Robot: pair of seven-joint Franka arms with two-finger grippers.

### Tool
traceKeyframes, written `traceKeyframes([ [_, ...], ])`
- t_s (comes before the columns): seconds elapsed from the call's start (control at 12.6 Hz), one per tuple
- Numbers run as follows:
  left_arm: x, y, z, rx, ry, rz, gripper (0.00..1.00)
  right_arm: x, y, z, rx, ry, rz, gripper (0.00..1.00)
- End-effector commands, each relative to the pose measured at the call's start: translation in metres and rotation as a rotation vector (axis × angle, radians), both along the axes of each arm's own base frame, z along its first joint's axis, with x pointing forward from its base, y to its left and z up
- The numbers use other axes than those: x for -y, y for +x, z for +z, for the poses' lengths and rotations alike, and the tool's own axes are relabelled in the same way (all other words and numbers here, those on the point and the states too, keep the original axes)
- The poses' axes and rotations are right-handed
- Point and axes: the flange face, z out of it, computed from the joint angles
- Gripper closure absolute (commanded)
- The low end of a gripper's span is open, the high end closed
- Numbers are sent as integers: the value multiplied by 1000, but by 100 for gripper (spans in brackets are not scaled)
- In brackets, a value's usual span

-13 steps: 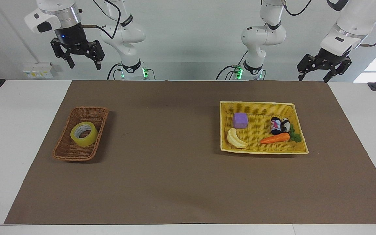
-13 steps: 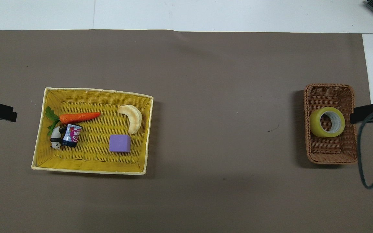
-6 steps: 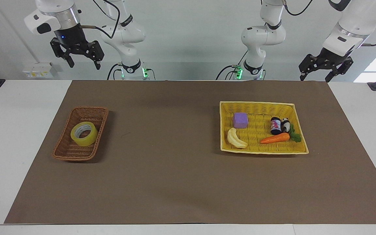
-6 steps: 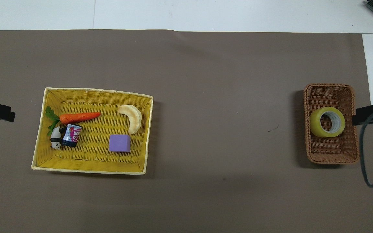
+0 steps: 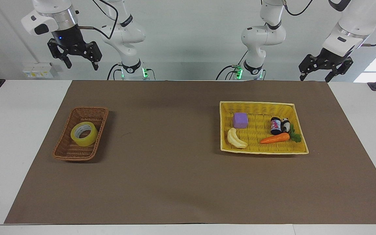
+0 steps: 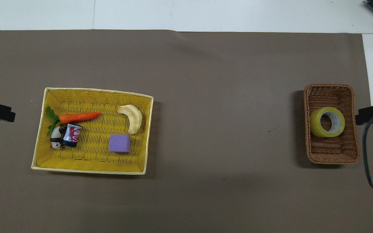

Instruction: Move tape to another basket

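Observation:
The tape [image 5: 84, 133] is a yellowish roll with a pale core. It lies in the middle of the small dark-brown wicker basket [image 5: 90, 112] at the right arm's end of the table, and it also shows in the overhead view [image 6: 327, 122] inside that basket [image 6: 329, 90]. My right gripper [image 5: 81, 65] hangs open and empty high up, near its base end of the table and well above the brown basket's level. My left gripper [image 5: 314, 78] hangs open and empty high at the left arm's end.
A larger flat yellow woven basket [image 5: 256, 105] toward the left arm's end holds a purple block [image 5: 240, 120], a banana [image 5: 236, 138], a carrot [image 5: 275, 138], a small panda and a small dark jar. A brown mat [image 5: 175, 169] covers the table.
My right gripper has drifted a little outward toward its end of the table. My left gripper has stayed still. The tape and both baskets have stayed put.

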Motion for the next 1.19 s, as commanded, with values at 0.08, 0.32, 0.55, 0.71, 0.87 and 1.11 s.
traceKeyframes([
  [0.08,-4,-8,2,-6,11,-4,0,3,2,4,5,-3,18,0],
  [0.32,-4,-8,2,-6,11,-4,0,6,1,3,6,33,-25,0],
  [0.55,-4,-8,1,-8,11,-4,0,6,2,4,11,33,-26,0],
  [0.71,-3,-8,3,-3,11,-10,0,4,3,3,10,36,-16,0],
  [0.87,-4,-7,3,1,11,-4,0,3,3,3,9,35,-13,0],
  [1.11,-2,-6,2,1,11,-7,0,-1,5,2,28,80,-5,0],
])
